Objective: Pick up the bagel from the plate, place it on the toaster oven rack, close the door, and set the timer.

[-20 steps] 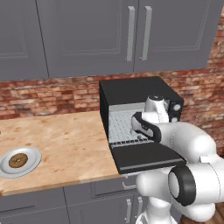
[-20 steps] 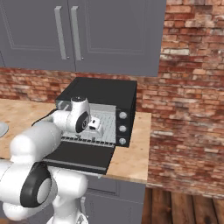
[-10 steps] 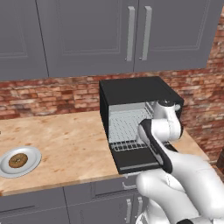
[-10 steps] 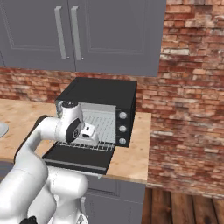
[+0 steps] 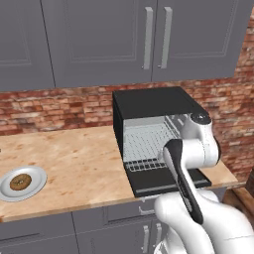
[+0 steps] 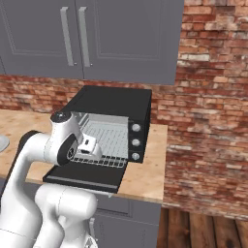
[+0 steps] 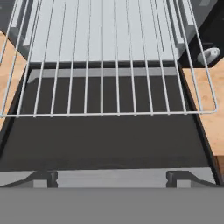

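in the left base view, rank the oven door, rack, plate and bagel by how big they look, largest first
1. Door, folded down flat, though the arm hides part of it.
2. Rack, pulled partly out; close to the door, so this order is unsure.
3. Plate.
4. Bagel, lying on the plate, clearly the smallest.

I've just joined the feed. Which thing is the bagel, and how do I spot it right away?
Start at the black toaster oven on the wooden counter, its door folded down and rack pulled out. Go along the counter to its far left end, where a pale round plate sits near the front edge. The bagel is the small brown ring on that plate, the only food in sight.
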{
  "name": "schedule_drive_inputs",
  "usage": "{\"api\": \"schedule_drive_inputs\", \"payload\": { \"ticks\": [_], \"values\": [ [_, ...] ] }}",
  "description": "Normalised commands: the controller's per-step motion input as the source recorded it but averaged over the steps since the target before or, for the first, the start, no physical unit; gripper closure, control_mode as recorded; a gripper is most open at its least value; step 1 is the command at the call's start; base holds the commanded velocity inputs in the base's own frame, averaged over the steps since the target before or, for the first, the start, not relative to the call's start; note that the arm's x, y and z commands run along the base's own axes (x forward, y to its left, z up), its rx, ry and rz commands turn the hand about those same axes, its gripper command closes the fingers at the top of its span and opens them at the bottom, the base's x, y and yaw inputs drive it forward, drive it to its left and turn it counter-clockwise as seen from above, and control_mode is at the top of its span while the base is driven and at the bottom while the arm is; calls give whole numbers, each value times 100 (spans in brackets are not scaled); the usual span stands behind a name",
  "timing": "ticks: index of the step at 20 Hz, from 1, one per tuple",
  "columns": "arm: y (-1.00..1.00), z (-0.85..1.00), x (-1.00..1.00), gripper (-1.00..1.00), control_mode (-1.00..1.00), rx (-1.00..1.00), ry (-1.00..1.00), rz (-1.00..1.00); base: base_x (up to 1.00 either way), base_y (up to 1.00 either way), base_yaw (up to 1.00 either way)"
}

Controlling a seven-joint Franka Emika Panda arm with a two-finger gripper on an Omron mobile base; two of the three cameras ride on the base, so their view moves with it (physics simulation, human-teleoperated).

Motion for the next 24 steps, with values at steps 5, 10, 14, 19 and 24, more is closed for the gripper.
{"api": "schedule_drive_inputs", "payload": {
  "ticks": [5, 10, 14, 19, 24],
  "values": [
    [35, 26, -1, -100, -100, 0, -2, 0, 0, 0, 0],
    [43, 27, 0, -100, -100, 0, 0, 5, 0, 0, 0],
    [51, 15, 0, -100, -100, -1, 0, 10, 0, 0, 0],
    [49, 0, 0, -100, -100, -1, 0, 19, 0, 0, 0],
    [41, 0, 0, -100, -100, -2, 0, 19, 0, 0, 0]
  ]
}}
